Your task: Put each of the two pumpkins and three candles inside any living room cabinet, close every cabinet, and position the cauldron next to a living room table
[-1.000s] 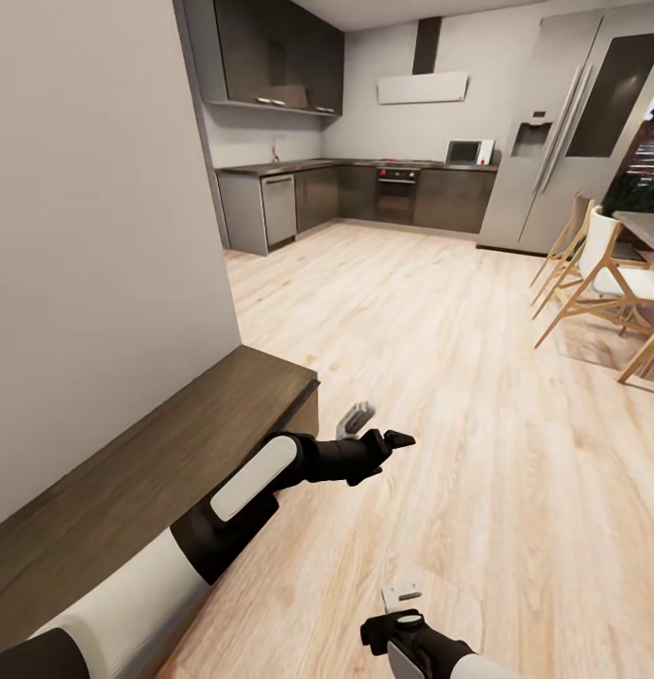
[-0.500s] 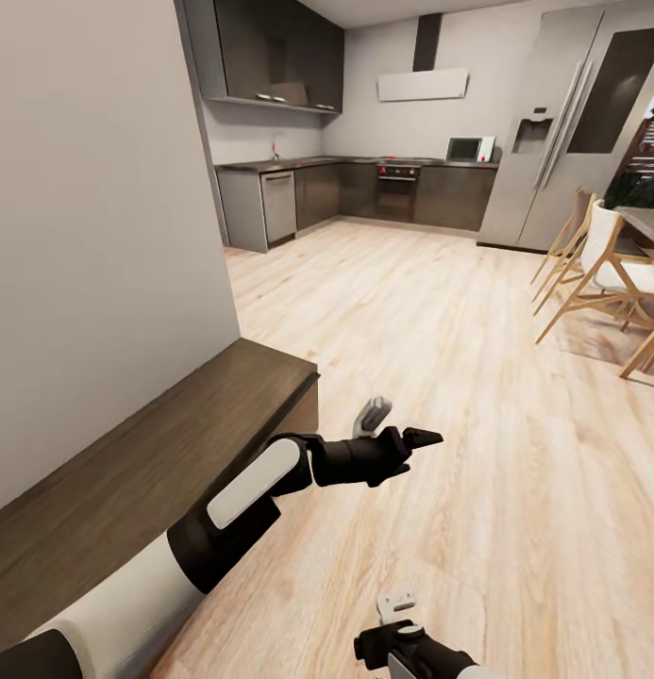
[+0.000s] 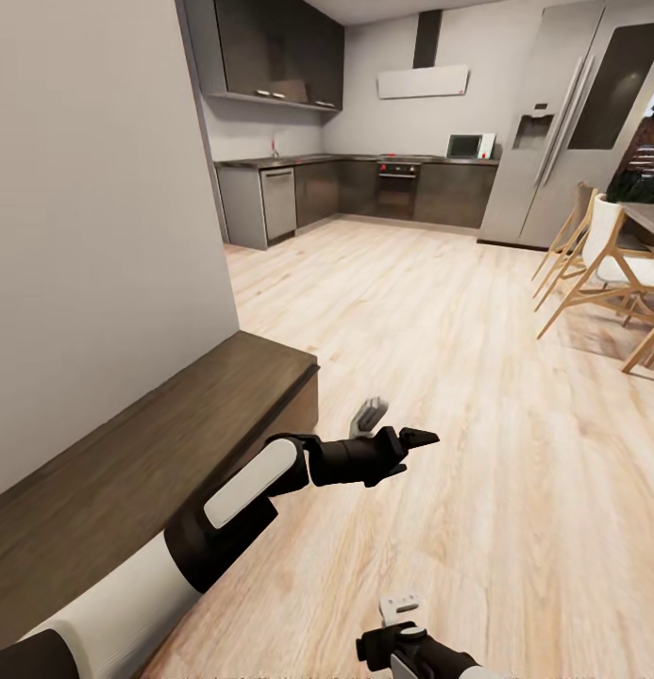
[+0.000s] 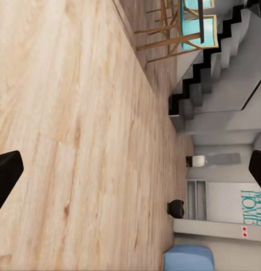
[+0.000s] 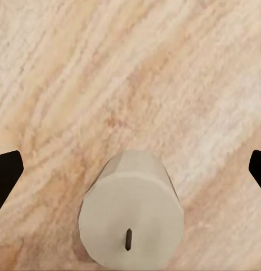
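A beige candle (image 5: 130, 217) with a dark wick stands upright on the plank floor in the right wrist view. It sits between my right gripper's black fingertips (image 5: 7, 175), which are spread wide and touch nothing. My right gripper (image 3: 402, 618) shows at the lower edge of the head view. My left gripper (image 3: 394, 426) hangs open and empty over the floor, just past the end of the low dark brown cabinet (image 3: 176, 424). The cabinet's top is bare. In the left wrist view a small black pot (image 4: 175, 208), apparently the cauldron, stands far off by a wall.
A grey wall (image 3: 91, 236) rises behind the cabinet on the left. A grey kitchen (image 3: 364, 189) and a fridge (image 3: 572, 123) lie ahead. Wooden dining chairs (image 3: 600, 264) stand at the right. A blue sofa (image 4: 187, 258) and stairs (image 4: 221, 73) appear in the left wrist view.
My left arm has shifted slightly to the right, away from the cabinet's end. The head view has shifted slightly. The right gripper stays in place.
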Motion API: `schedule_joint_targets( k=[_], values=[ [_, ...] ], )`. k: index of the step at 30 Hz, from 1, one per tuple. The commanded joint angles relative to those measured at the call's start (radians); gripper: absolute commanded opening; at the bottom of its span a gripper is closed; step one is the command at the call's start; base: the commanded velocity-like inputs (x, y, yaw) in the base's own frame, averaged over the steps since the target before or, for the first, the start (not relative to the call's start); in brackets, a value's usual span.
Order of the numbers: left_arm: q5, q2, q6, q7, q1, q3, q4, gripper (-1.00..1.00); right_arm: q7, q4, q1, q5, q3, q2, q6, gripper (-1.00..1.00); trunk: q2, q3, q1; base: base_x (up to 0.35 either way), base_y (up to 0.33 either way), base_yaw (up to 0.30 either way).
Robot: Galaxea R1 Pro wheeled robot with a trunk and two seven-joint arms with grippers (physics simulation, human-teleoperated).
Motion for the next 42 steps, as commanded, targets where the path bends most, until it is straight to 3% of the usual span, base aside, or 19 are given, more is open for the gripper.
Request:
schedule_joint_targets(
  k=[1, 15, 20, 36, 42],
  values=[
    [0.001, 0.000, 0.000, 0.000, 0.000, 0.000, 0.000, 1.00, -0.001, 0.001, 0.000, -0.001, 0.000, -0.001, 0.001, 1.00, -0.007, -0.003, 0.004, 0.000, 0.000, 0.000],
    [0.002, 0.006, -0.001, 0.000, 0.000, 0.000, 0.008, 1.00, -0.005, 0.036, 0.005, -0.004, -0.002, 0.003, 0.014, 1.00, -0.105, -0.047, 0.058, 0.000, 0.000, 0.000],
    [0.004, 0.028, -0.003, 0.000, 0.000, 0.002, 0.009, 1.00, -0.002, 0.037, 0.007, -0.004, -0.003, 0.001, 0.020, 1.00, -0.105, -0.047, 0.058, 0.000, 0.000, 0.000],
    [0.003, 0.030, -0.003, 0.000, 0.000, 0.002, 0.006, 1.00, 0.004, 0.035, 0.026, -0.003, -0.004, 0.004, 0.032, 1.00, -0.105, -0.047, 0.058, 0.000, 0.000, 0.000],
    [0.003, 0.030, -0.003, 0.000, 0.000, 0.003, 0.005, 1.00, 0.004, 0.030, 0.036, 0.003, -0.003, 0.005, 0.027, 1.00, -0.112, -0.070, 0.063, 0.000, 0.000, 0.000]
  ],
)
